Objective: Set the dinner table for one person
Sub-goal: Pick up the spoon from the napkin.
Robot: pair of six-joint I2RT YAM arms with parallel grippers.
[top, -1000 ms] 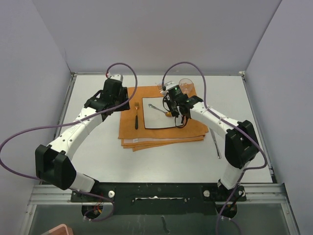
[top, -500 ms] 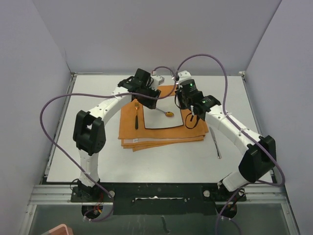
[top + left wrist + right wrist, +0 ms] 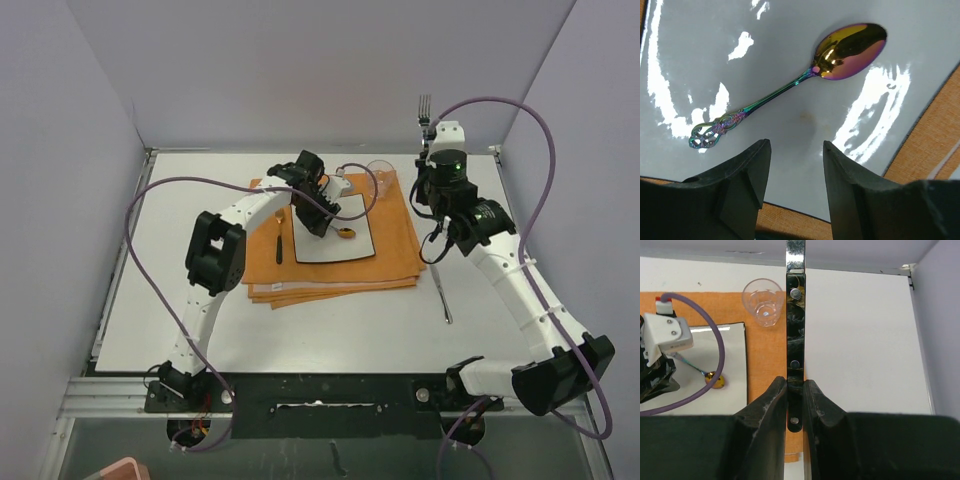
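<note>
The dinner table (image 3: pixel 200 300) is pale grey, with an orange placemat (image 3: pixel 390 260) and a square white plate (image 3: pixel 335 245) on it. An iridescent spoon (image 3: pixel 790 87) lies on the plate (image 3: pixel 690 50), its gold bowl (image 3: pixel 346 232) toward the right. My left gripper (image 3: pixel 796 147) hovers open just above the plate, near the spoon and holding nothing. My right gripper (image 3: pixel 795 385) is shut on the black handle of a fork (image 3: pixel 795 315), raised over the table's back right, tines (image 3: pixel 424 104) pointing up and away.
A clear cup (image 3: pixel 380 172) stands on the placemat's back right corner. A dark-handled fork (image 3: pixel 279 245) lies on the placemat left of the plate. Another slim utensil (image 3: pixel 441 295) lies on the bare table right of the placemat. Walls close in on three sides.
The right arm has carried the fork from over the plate up and to the back right. The left arm has swung in from the left and now hangs over the plate.
</note>
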